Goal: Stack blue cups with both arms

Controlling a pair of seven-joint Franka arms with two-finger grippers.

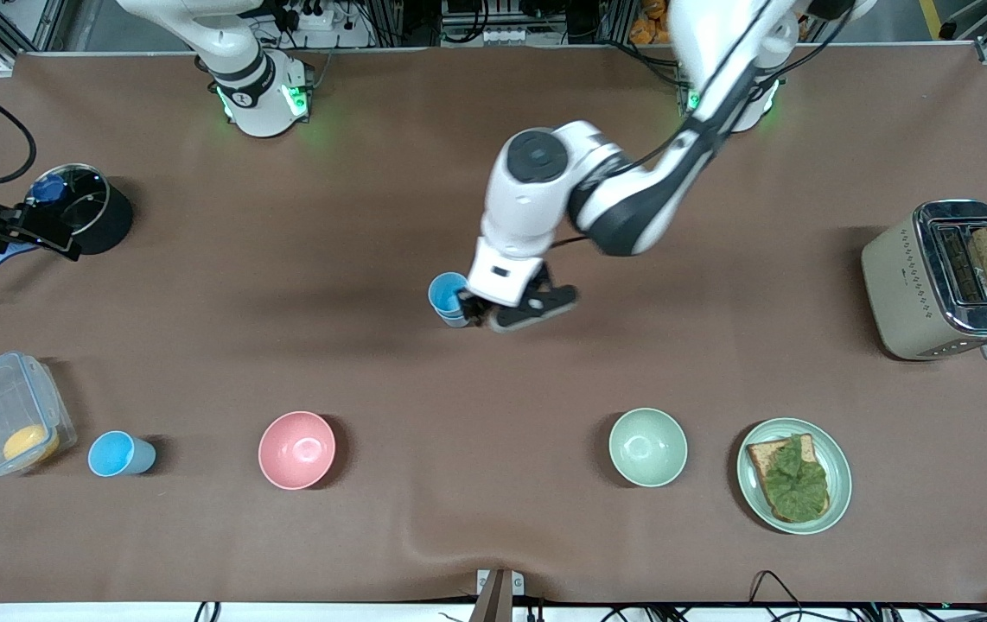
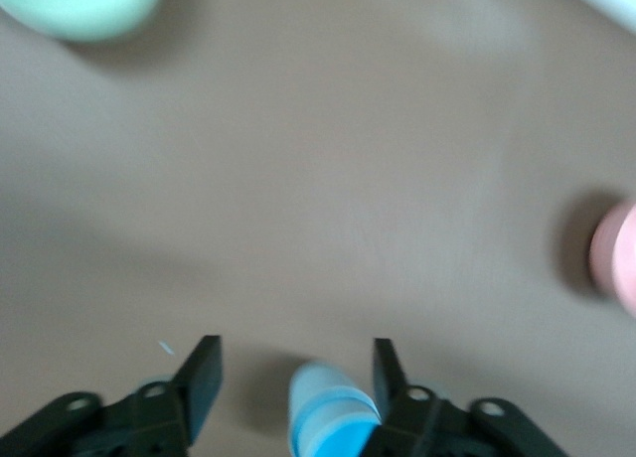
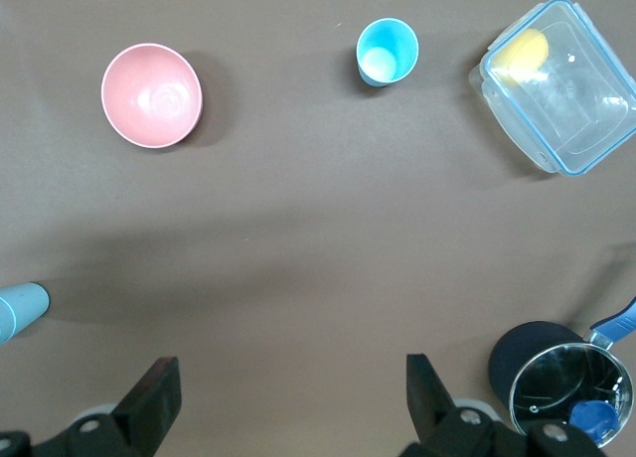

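Note:
A brighter blue cup [image 1: 448, 298] stands upright near the table's middle. My left gripper [image 1: 469, 309] moves well above it, open. In the left wrist view the cup [image 2: 333, 417] stands well below the jaws [image 2: 295, 346], clear of both fingers. A second, paler blue cup [image 1: 119, 453] stands near the front camera, beside a plastic container, and also shows in the right wrist view [image 3: 387, 52]. My right gripper [image 1: 48, 233] waits at the right arm's end of the table beside a black pot, open with nothing between its fingers [image 3: 288, 363].
Pink bowl [image 1: 296, 449] and pale green bowl [image 1: 647, 447] sit toward the front camera. A clear container [image 1: 5, 423] holds something yellow. A black pot with glass lid [image 1: 83, 207], a plate with toast and lettuce [image 1: 793, 475] and a toaster [image 1: 947, 281] stand around.

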